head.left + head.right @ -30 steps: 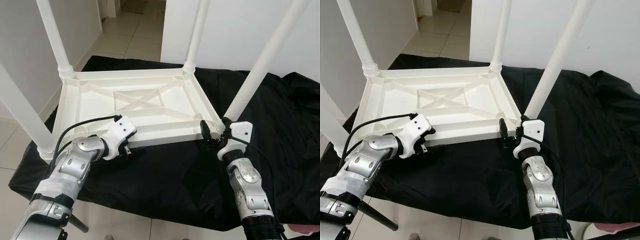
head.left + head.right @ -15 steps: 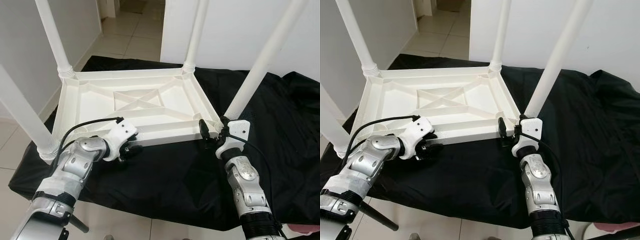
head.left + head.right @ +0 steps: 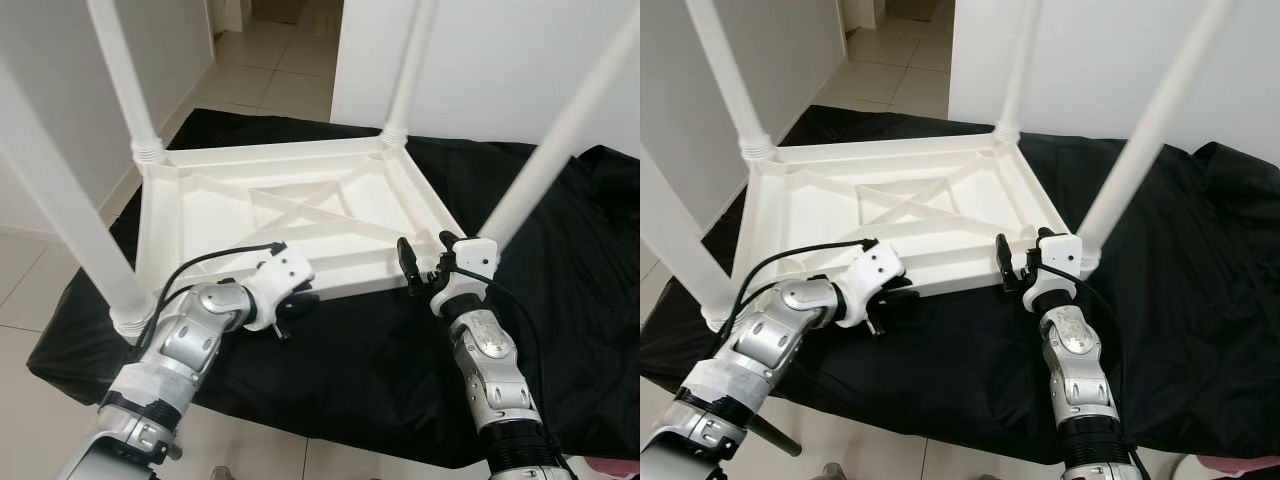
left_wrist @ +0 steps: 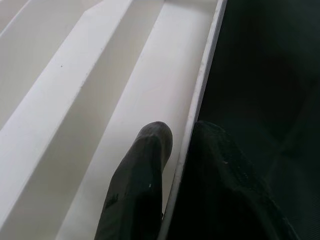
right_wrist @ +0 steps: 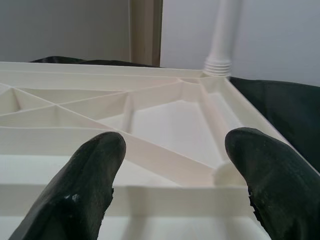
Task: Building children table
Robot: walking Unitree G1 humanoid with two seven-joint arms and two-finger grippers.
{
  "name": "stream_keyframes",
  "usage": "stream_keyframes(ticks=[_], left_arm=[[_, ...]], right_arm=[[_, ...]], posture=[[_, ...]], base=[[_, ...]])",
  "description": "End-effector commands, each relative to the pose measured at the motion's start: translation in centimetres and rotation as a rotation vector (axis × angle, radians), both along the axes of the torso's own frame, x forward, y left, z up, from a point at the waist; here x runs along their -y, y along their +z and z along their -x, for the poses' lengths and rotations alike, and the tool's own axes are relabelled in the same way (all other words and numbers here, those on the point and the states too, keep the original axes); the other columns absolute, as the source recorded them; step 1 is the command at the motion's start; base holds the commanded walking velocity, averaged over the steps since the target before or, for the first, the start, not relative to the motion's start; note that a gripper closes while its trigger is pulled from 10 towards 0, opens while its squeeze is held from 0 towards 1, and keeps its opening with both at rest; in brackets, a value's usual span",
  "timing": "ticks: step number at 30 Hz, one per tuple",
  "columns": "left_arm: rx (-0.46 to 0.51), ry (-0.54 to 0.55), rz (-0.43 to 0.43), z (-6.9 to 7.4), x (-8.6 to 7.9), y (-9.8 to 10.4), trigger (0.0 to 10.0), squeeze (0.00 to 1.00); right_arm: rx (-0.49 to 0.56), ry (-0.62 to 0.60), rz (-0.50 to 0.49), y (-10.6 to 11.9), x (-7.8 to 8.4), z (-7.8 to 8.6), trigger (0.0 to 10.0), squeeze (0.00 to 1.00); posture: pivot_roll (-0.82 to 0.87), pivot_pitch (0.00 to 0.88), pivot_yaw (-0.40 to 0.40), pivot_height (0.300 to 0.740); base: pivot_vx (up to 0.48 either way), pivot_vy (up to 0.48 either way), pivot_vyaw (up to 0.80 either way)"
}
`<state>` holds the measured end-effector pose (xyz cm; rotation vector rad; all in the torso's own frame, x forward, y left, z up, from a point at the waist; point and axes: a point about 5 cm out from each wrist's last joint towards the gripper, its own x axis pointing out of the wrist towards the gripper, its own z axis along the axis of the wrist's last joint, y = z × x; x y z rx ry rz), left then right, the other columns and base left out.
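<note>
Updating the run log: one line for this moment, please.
table: upside down on black cloth | left pincer: clamped on near rim | right pincer: open at near-right corner

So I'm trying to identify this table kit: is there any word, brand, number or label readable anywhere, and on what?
None: no text can be read on the upturned white table, its legs, the black cloth, the left gripper or the right gripper.
</note>
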<state>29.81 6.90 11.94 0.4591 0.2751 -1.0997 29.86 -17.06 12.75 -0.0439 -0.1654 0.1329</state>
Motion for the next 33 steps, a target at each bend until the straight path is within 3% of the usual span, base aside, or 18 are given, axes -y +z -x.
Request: stream_keyframes(ticks=[1, 2, 3, 4, 5, 8, 9, 10, 18, 21, 23, 31, 33], left_arm=[[0.034, -0.128, 0.041, 1.0, 2.2, 0.9, 4.1, 0.0], [0.032, -0.139, 0.045, 1.2, 2.4, 0.9, 10.0, 0.0], [0.029, -0.115, 0.083, 1.1, 2.3, 1.2, 10.0, 1.0], [0.029, -0.115, 0.083, 1.1, 2.3, 1.2, 10.0, 1.0], [0.064, -0.087, 0.136, 0.9, 2.0, 2.0, 10.0, 1.0], [0.093, -0.083, 0.149, 0.9, 1.9, 2.3, 10.0, 1.0], [0.15, -0.045, 0.162, 0.4, 1.4, 3.0, 10.0, 1.0], [0.204, -0.003, 0.181, 0.0, 0.9, 3.8, 10.0, 0.0], [0.257, 0.116, 0.264, -0.8, -1.5, 6.2, 10.0, 0.0], [0.282, 0.16, 0.292, -0.5, -3.1, 7.1, 10.0, 0.0], [0.265, 0.178, 0.355, 0.3, -4.1, 7.3, 10.0, 0.0], [0.262, 0.242, 0.49, 1.1, -6.0, 8.5, 10.0, 0.0], [0.265, 0.247, 0.517, 2.0, -7.0, 9.0, 10.0, 0.0]], right_arm=[[0.007, 0.005, 0.002, 0.0, -0.2, -0.1, 10.0, 0.0], [0.006, 0.005, 0.002, 0.0, -0.2, -0.1, 10.0, 0.0], [0.004, 0.003, 0.001, -0.1, -0.2, 0.0, 10.0, 0.0], [0.004, 0.003, 0.001, -0.1, -0.2, 0.0, 10.0, 0.0], [0.003, 0.001, -0.002, -0.2, -0.1, 0.1, 10.0, 0.0], [0.003, 0.001, -0.002, -0.2, -0.1, 0.1, 10.0, 0.0], [0.002, 0.0, -0.002, -0.3, -0.1, 0.1, 10.0, 0.0], [0.0, -0.002, -0.003, -0.3, -0.2, 0.1, 10.0, 0.0], [0.001, 0.003, 0.0, -0.3, -0.2, 0.0, 10.0, 0.0], [0.001, 0.001, -0.001, -0.3, -0.2, -0.1, 10.0, 0.0], [0.002, -0.002, 0.001, -0.3, -0.2, -0.2, 10.0, 0.0], [0.002, 0.003, 0.004, -0.2, -0.3, -0.5, 10.0, 0.0], [0.003, 0.005, 0.012, -0.2, -0.3, -0.5, 10.0, 0.0]], posture=[[-0.05, 0.0, -0.023, 0.74], [-0.05, 0.0, -0.023, 0.74], [-0.05, 0.0, -0.02, 0.74], [-0.05, 0.0, -0.02, 0.74], [-0.05, 0.0, -0.02, 0.74], [-0.05, 0.0, -0.02, 0.74], [-0.04, 0.0, -0.019, 0.74], [-0.04, 0.0, -0.019, 0.74], [-0.03, 0.0, -0.021, 0.74], [-0.02, 0.0, -0.024, 0.74], [-0.01, 0.0, -0.033, 0.74], [0.0, 0.0, -0.044, 0.74], [0.01, 0.0, -0.049, 0.74]], base=[[0.0, 0.0, 0.0], [0.0, 0.0, 0.0], [0.0, 0.0, 0.0], [0.0, 0.0, 0.0], [0.0, 0.0, 0.0], [0.0, 0.0, 0.0], [0.0, 0.0, 0.0], [0.0, 0.0, 0.0], [0.0, 0.0, 0.0], [0.0, 0.0, 0.0], [0.0, 0.0, 0.0], [0.0, 0.0, 0.0], [0.0, 0.0, 0.0]])
